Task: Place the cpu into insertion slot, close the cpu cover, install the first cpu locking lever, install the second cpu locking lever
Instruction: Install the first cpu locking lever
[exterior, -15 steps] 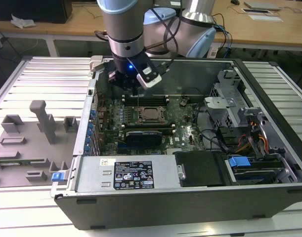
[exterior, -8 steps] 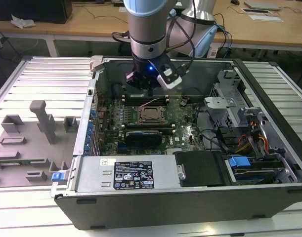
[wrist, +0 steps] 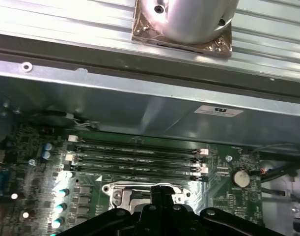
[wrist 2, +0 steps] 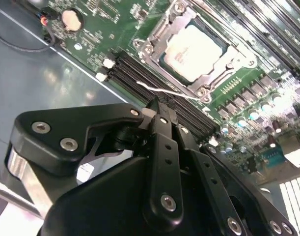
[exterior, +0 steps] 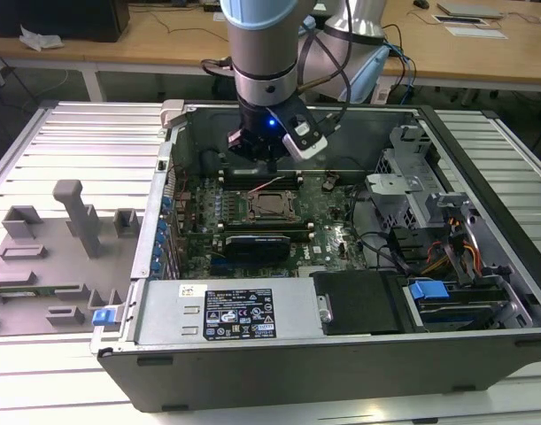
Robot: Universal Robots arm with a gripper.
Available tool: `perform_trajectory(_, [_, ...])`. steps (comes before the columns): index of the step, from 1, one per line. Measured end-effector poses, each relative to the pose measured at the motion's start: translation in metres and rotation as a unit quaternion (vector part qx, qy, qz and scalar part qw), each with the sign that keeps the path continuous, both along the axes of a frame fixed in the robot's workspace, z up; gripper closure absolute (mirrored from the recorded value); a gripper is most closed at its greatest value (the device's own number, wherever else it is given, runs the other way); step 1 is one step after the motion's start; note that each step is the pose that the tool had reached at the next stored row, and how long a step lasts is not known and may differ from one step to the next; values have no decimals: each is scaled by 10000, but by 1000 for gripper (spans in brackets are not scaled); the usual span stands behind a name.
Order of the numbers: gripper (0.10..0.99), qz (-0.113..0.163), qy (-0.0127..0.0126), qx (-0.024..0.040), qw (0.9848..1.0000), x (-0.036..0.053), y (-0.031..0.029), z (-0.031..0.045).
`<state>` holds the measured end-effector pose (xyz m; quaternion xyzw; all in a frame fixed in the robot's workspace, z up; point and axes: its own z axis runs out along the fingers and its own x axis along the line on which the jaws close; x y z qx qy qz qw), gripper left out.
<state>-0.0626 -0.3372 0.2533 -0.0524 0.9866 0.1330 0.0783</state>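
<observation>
I hover inside the open computer case (exterior: 341,376), low over the motherboard (exterior: 332,221). My gripper (wrist 2: 157,104) is closed: the fingertips meet and there is nothing between them. The long memory slots (wrist: 135,157) run just past my fingertips.

Close beneath the tips is the insertion slot (exterior: 272,205), and the cpu (wrist 2: 196,49) already lies flat in it, pale top up. The cpu cover (wrist 2: 224,63) looks lowered around the chip, its frame lapping the chip's edges. A thin pale wire (wrist 2: 164,91) crosses between my tips and the socket corner. I cannot tell whether it is a lever.

I judge the chip to be light, stiff and thin, with a smooth top that would slip under a pinch. Its underside is likely delicate, so opposite edges are the only safe hold. The cover seems a thin, springy metal plate, best pushed on its frame rim and never through the cutout onto the chip.
</observation>
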Motion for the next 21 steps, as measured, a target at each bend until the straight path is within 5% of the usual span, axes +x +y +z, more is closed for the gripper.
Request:
perform_trajectory(1, [980, 3, -66, 1, 10000, -18, 1, -16])
perform_trajectory(2, [980, 3, -73, 0, 10000, -30, 1, -43])
perform_trajectory(21, [980, -77, -73, 5, 9999, -21, 140, -321])
